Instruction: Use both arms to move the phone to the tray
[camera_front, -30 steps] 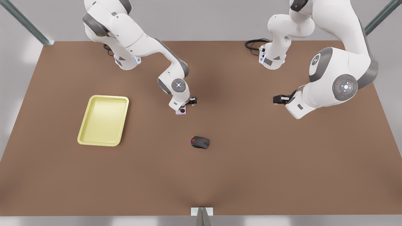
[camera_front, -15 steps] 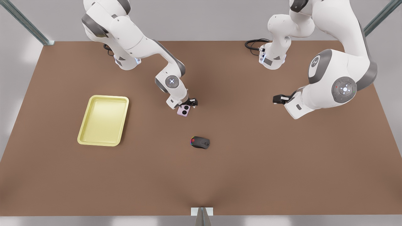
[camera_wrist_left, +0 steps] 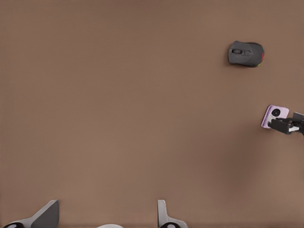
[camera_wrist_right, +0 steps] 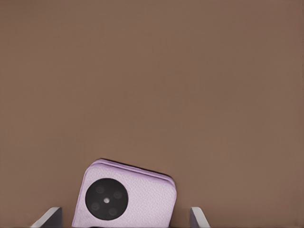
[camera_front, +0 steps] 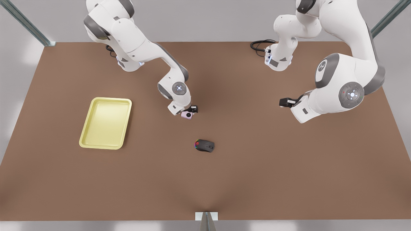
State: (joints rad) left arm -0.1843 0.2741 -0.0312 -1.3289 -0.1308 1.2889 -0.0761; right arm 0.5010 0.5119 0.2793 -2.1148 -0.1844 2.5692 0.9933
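The pale-pink phone lies between the open fingers of my right gripper near the table's middle, on the arm at the front view's left. In the right wrist view the phone sits tilted between the fingertips, one dark circle showing. The yellow tray lies well off toward the front view's left. My left gripper, on the arm at the front view's right, waits open above the table. From its wrist view the phone and right gripper appear far off.
A black mouse with rainbow lights lies on the brown table just in front of the phone, and it shows too in the left wrist view as the mouse. A black cable coils by the far arm base.
The right wrist has turned and shifted slightly toward the front view's left, its fingers open around the phone, which now shows less of its face. The left arm has barely moved.
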